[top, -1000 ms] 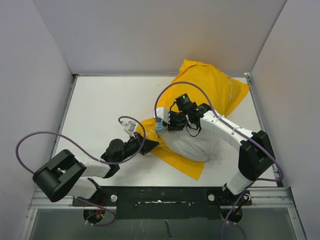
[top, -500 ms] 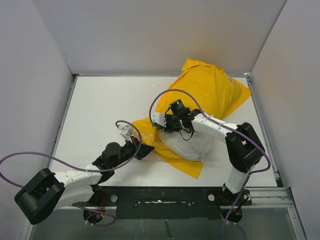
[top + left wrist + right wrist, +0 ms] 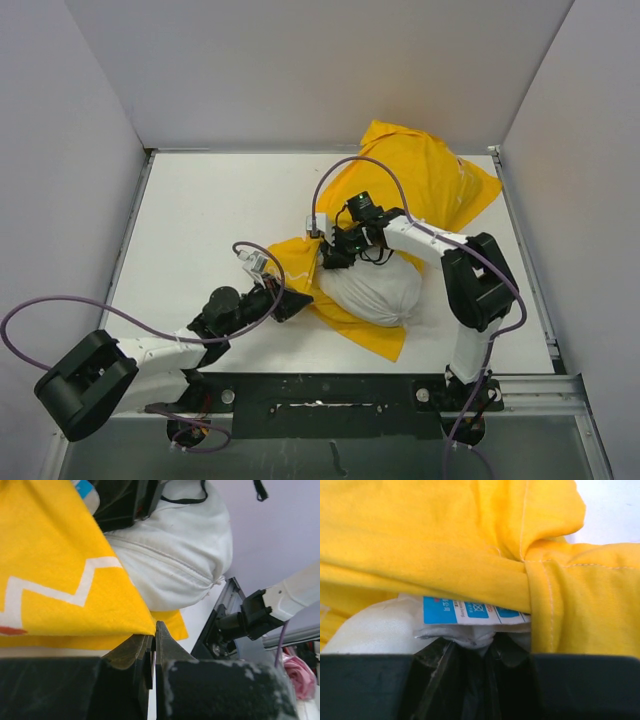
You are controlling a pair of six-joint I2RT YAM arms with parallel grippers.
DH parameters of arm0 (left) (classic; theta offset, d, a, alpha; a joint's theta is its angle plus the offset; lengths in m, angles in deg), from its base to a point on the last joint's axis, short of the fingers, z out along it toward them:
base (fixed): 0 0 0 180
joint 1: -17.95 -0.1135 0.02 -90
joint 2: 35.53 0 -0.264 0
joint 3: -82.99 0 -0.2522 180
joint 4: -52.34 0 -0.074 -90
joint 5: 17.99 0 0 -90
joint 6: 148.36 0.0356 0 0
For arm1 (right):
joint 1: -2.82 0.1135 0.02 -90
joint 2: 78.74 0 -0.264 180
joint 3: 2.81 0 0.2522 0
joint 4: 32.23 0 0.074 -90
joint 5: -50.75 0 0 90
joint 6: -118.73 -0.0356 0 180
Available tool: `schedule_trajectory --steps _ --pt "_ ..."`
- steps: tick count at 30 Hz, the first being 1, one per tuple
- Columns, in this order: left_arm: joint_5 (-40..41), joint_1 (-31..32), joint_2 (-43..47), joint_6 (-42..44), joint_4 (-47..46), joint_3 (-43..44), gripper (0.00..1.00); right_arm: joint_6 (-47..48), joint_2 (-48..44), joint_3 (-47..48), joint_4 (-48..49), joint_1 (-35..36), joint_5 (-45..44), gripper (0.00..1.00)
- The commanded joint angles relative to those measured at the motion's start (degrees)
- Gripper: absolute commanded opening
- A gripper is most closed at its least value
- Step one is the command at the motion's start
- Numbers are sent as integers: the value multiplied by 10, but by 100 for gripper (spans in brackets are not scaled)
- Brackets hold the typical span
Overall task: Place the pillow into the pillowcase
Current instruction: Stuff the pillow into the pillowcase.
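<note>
Yellow printed fabric pillowcase (image 3: 425, 180) sprawled on white counter (image 3: 200, 220), right of centre. Plump white wrinkled pillow (image 3: 375, 292) lies on its near flap, far end under yellow layer, most exposed. Jaws of left tool (image 3: 288, 303) together, clamped on pillowcase hem. Jaws of right tool (image 3: 330, 255) pinching pillow corner by blue care label (image 3: 470, 611). Best now: left lifts hem, holds mouth taut; right drives corner deep, avoiding fold.

One white pillow (image 3: 372, 293), one yellow pillowcase (image 3: 420, 180) and one blue-and-white label (image 3: 470, 611). Two robot arms, the left arm (image 3: 155, 350) and the right arm (image 3: 440, 245), carrying two hands: left hand (image 3: 293, 300), right hand (image 3: 330, 258). Two purple cables (image 3: 355, 159). Three plain walls (image 3: 300, 70) around one surface (image 3: 210, 220)
</note>
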Motion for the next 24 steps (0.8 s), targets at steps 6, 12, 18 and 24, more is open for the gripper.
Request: schedule_trajectory --steps 6,12,18,24 --pt "-108 -4 -124 -118 -291 127 0 -100 59 15 -38 -28 26 27" --pt "-68 -28 -221 -169 -316 132 0 -79 61 23 -72 -45 115 41" --pt "-24 -72 -318 -192 -359 42 0 22 -38 41 -161 -82 203 52" --pt "-53 -71 -319 -169 -357 32 0 148 -146 63 -281 -87 233 75"
